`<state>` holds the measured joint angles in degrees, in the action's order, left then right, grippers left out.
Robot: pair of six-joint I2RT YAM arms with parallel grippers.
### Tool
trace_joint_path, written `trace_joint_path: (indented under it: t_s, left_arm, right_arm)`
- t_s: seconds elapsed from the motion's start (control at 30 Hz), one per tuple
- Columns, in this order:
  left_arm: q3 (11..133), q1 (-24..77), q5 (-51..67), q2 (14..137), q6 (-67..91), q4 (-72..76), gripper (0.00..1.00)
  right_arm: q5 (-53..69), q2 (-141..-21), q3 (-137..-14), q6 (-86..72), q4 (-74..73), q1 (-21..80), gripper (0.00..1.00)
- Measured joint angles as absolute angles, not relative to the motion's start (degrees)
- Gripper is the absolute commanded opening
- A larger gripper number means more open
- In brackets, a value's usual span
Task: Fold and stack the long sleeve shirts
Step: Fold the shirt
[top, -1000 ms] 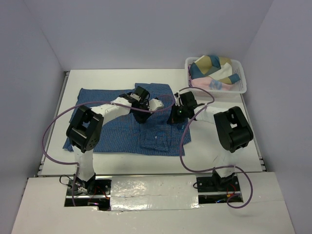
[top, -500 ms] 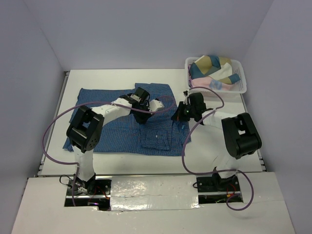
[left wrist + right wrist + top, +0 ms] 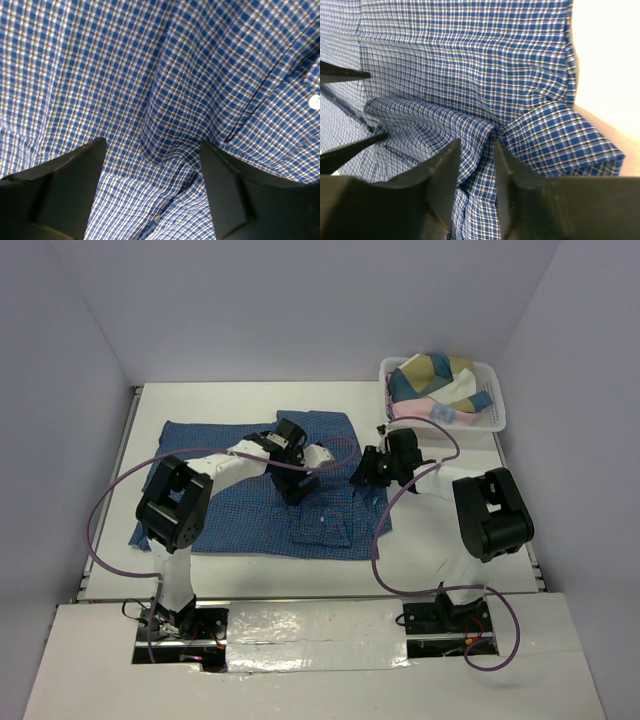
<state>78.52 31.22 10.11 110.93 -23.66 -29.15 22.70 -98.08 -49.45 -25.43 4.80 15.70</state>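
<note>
One long sleeve shirt (image 3: 230, 510), blue fine-checked cloth, lies spread across the white table, its right part folded over and rumpled. My left gripper (image 3: 297, 485) hovers low over its middle; in the left wrist view the gripper (image 3: 152, 150) stands wide open above wrinkled cloth (image 3: 150, 75) and a white button (image 3: 314, 101), holding nothing. My right gripper (image 3: 365, 472) sits at the shirt's right edge. In the right wrist view its jaws (image 3: 476, 150) stand partly apart, a raised ridge of the shirt (image 3: 470, 60) lying loose between them.
A white basket (image 3: 497, 415) at the back right holds more bunched garments (image 3: 435, 380) in tan, teal and pink. Bare table (image 3: 450, 530) lies right of the shirt. Purple cables loop from both arms over the cloth. Grey walls enclose the table.
Both grippers were shut on the shirt and now stand open, the cloth let go. The left gripper has barely moved over the shirt's middle; the right one shifted slightly right.
</note>
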Motion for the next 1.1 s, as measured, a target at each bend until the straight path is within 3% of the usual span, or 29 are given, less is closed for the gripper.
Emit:
trace_joint_path:
  t_s: [0.07,0.23,0.27,0.4,0.43,0.53,0.63,0.67,0.77,0.87,0.97,1.1]
  left_arm:
    - [79.0,31.1,9.2,110.9,-23.6,-29.9,0.99]
    - [80.1,30.7,7.0,108.1,-23.5,-32.0,0.99]
    - [80.1,30.6,6.5,106.6,-23.4,-32.5,0.99]
    - [80.5,28.4,5.2,98.4,-23.1,-34.6,0.99]
    - [80.5,27.1,5.2,96.0,-22.9,-35.1,0.99]
    - [79.3,19.4,5.2,88.1,-22.3,-36.3,0.99]
    - [73.8,3.5,8.0,80.3,-22.8,-37.8,0.99]
    - [71.9,-2.4,8.4,78.8,-23.6,-38.5,0.99]
    - [64.0,-19.5,10.3,75.9,-26.9,-40.0,0.99]
    - [54.7,-29.0,12.3,76.2,-31.9,-44.7,0.99]
    - [51.7,-32.8,13.8,78.4,-34.9,-47.2,0.99]
    - [50.9,-37.9,16.4,84.8,-38.6,-46.8,0.99]
  right_arm:
    - [21.9,-97.7,-49.5,-24.8,4.3,15.7,0.49]
    - [17.1,-90.8,-48.8,-23.6,0.5,15.9,0.58]
    - [16.0,-88.2,-48.4,-23.4,-0.3,16.0,0.64]
    - [12.1,-78.2,-44.9,-23.3,-2.6,16.7,0.65]
    - [11.4,-75.9,-43.2,-23.6,-3.1,16.9,0.70]
    - [10.7,-70.6,-38.0,-24.4,-5.8,17.1,0.71]
    - [10.2,-65.6,-32.3,-25.9,-10.1,17.2,0.71]
    - [10.3,-64.1,-30.9,-26.4,-11.4,17.2,0.99]
    - [11.6,-59.5,-27.1,-28.6,-13.5,17.8,1.00]
    - [12.0,-57.1,-24.4,-30.8,-14.4,19.6,0.99]
    - [11.8,-56.7,-21.9,-32.9,-14.4,22.1,0.95]
    - [11.3,-57.0,-20.0,-36.3,-12.3,27.3,0.81]
